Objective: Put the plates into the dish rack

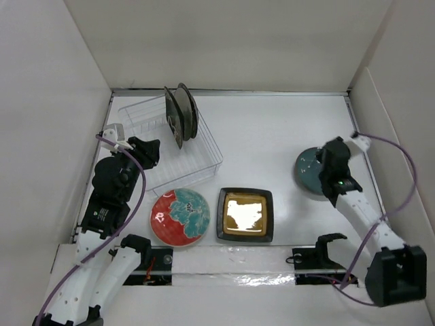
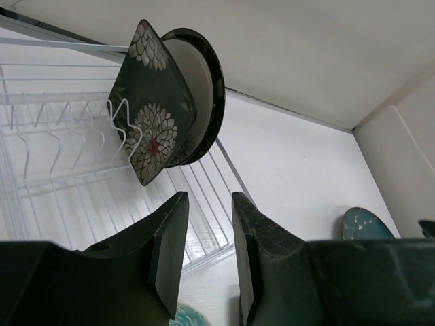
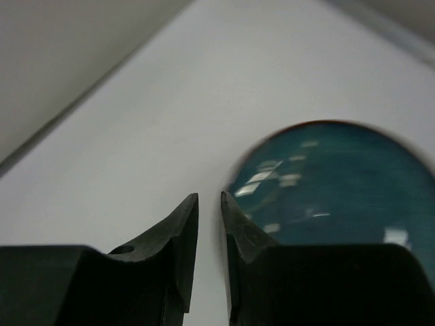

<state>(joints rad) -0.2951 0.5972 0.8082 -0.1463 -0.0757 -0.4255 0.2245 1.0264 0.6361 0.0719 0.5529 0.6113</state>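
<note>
Logged dish rack (image 1: 187, 175) at 10 o'clock on the table (image 1: 272, 129), clear ribbed wire, with two plates standing on edge at its far end. Square dark floral plate (image 2: 146, 109) set in front of round dark-rimmed cream plate (image 2: 204, 88), touching or nearly so. Rims running roughly 12-to-6 in the top view, faces toward 9 and 3. Counted three more lying flat, face up, with no long axis to speak of: square black-gold plate (image 1: 245, 214) at 6 o'clock, sides square to the table edge; red plate with teal flowers (image 1: 180, 216) just beside it at 7; teal plate (image 1: 306, 170) well apart at 3. Judged all stiff, glazed, slick, fairly heavy and chip-prone; best taken at the rim, pinched across its thickness, then tipped upright for a slot. Noted left gripper (image 2: 211, 197) near the rack's left side at 9, fingers parted only narrowly, empty. Noted right gripper (image 3: 209, 197) well above the teal plate, fingers all but pressed together, nothing between; no contact. Would need spreading before any pinch.
</note>
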